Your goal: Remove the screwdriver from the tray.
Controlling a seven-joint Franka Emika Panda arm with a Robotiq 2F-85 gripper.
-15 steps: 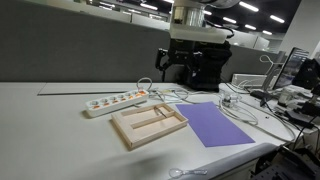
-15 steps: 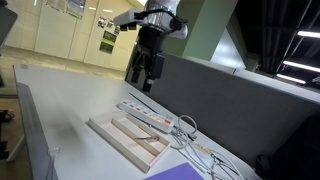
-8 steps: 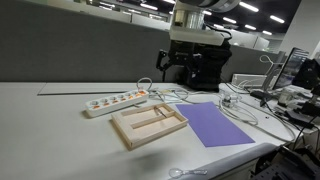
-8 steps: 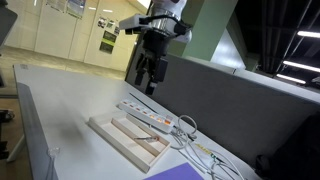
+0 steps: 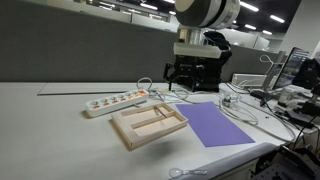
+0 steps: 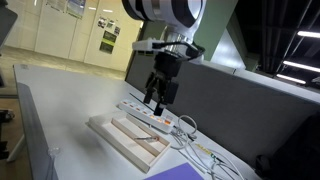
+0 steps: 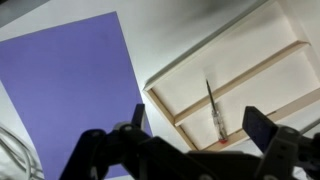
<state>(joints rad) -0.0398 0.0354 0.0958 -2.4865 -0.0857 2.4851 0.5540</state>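
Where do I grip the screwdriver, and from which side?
Come straight down from above and pinch the screwdriver mid-shaft, fingers closing across its width. It is thin and lies low inside the rimmed tray, apparently across the divider, so side approaches look blocked. The open gripper frames it in the wrist view.

Even overhead light, soft faint shadows, low resolution, wrist view's near foreground dark and blurred
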